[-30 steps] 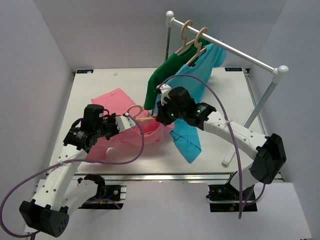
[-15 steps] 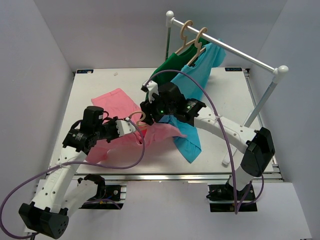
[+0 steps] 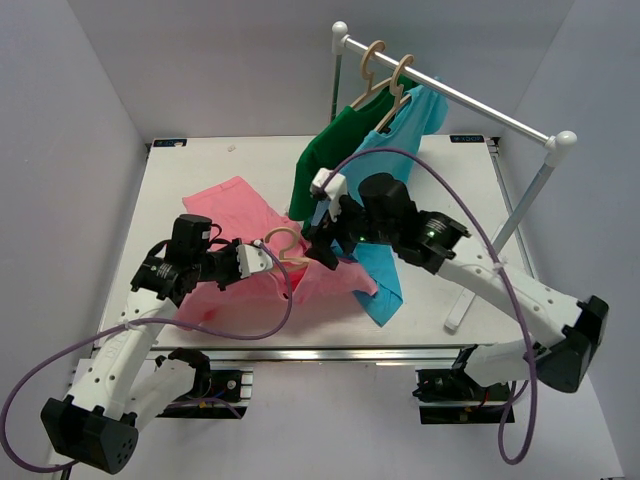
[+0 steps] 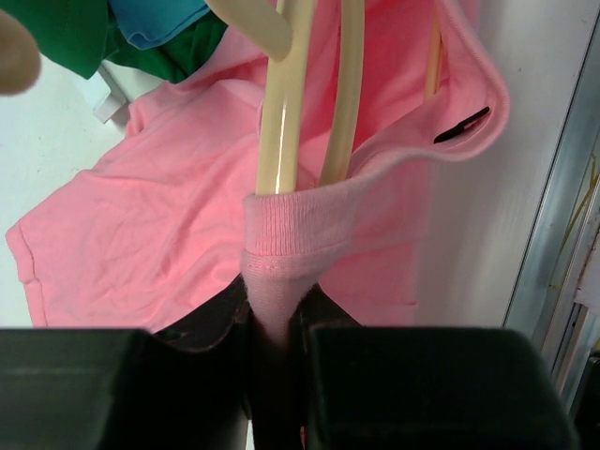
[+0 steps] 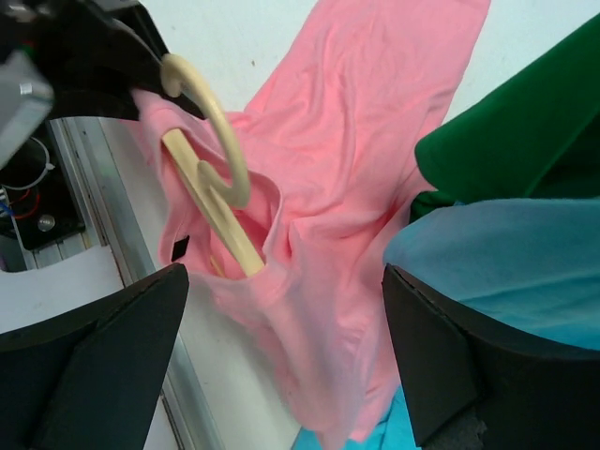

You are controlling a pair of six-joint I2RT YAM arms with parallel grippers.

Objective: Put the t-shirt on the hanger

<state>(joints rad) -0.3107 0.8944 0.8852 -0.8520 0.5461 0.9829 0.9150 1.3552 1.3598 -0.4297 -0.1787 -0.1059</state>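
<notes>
White table (image 3: 200, 170) in a grey-walled booth, with a clothes rack (image 3: 470, 100) on the right carrying the green t-shirt (image 3: 325, 150) and blue t-shirt (image 3: 420, 115). The pink t-shirt (image 3: 225, 205) lay rumpled left of centre on the table, neck end lifted. The wooden hanger (image 3: 283, 245) sat inside it, hook poking out through the collar (image 4: 281, 225). The left gripper (image 3: 252, 258) was clamped on that ribbed collar, right against the hanger's stem. The right gripper (image 3: 322, 250) hovered just above the shirt beside the hook, fingers spread wide and holding nothing. My read was that the hanger was threaded but the shoulders weren't seated; I couldn't see the arms under the cloth. The plan was to use the left pinch as an anchor, take loose shoulder cloth with the right and draw it along the hanger arm, not upward. The blue hem lay just beside the pink, so I had to avoid grabbing it.
</notes>
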